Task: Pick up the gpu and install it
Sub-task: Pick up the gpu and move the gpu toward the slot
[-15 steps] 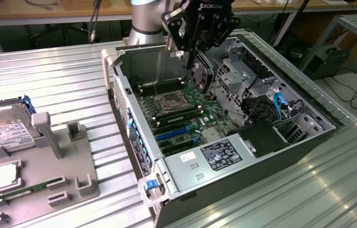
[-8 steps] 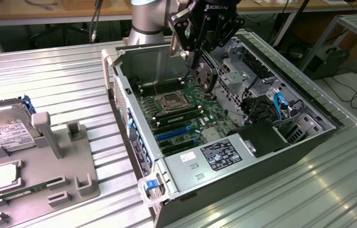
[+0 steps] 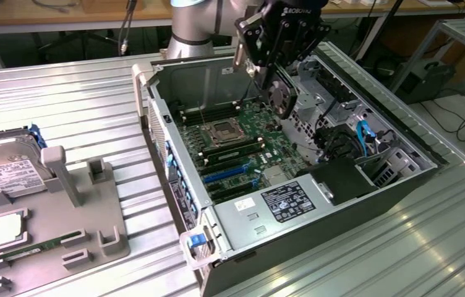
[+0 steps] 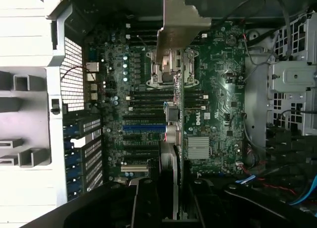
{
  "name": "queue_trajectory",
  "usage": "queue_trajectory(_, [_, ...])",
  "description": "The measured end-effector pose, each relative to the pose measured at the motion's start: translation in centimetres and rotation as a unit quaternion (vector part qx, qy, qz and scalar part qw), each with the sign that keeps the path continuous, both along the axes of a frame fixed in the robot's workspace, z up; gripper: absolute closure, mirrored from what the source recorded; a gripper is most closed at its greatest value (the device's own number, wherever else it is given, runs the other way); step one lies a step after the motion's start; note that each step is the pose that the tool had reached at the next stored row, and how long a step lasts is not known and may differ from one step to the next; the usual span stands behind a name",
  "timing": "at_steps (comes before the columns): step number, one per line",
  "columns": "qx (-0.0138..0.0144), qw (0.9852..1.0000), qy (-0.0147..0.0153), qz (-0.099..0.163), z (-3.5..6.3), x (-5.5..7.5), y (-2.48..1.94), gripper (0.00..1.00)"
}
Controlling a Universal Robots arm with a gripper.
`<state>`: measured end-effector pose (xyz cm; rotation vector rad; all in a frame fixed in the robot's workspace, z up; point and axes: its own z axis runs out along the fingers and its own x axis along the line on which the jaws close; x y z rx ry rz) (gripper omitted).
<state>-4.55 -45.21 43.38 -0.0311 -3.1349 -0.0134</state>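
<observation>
My gripper (image 3: pixel 276 69) hangs over the open computer case (image 3: pixel 160 133), shut on the gpu (image 3: pixel 283 98). The gpu is a dark card with a round fan, held on edge above the motherboard (image 3: pixel 241 145). In the wrist view the gpu (image 4: pixel 174 153) shows edge-on between the black fingers (image 4: pixel 148 203). Its silver bracket (image 4: pixel 182 20) points toward the case's rear wall. The card is clear of the board, to the right of the processor socket (image 4: pixel 168 67) in the exterior view. The blue expansion slots (image 3: pixel 228 174) lie lower on the board, near the power supply.
A power supply (image 3: pixel 290 201) fills the case's near end, and blue cables (image 3: pixel 365 136) and drive bays sit on the exterior view's right. On the exterior view's left a grey fixture (image 3: pixel 59 210) holds a hard drive (image 3: pixel 10 170) and a green memory stick (image 3: pixel 30 250).
</observation>
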Motion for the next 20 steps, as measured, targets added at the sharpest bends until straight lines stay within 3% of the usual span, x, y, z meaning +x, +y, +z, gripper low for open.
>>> queue_trajectory(11, [-0.0006, 1.0, -0.0015, 0.0, -0.5, 4.4, 0.0, 0.73])
queue_trajectory(20, [-0.0006, 1.0, -0.0016, 0.0, -0.52, 4.7, 0.0, 0.73])
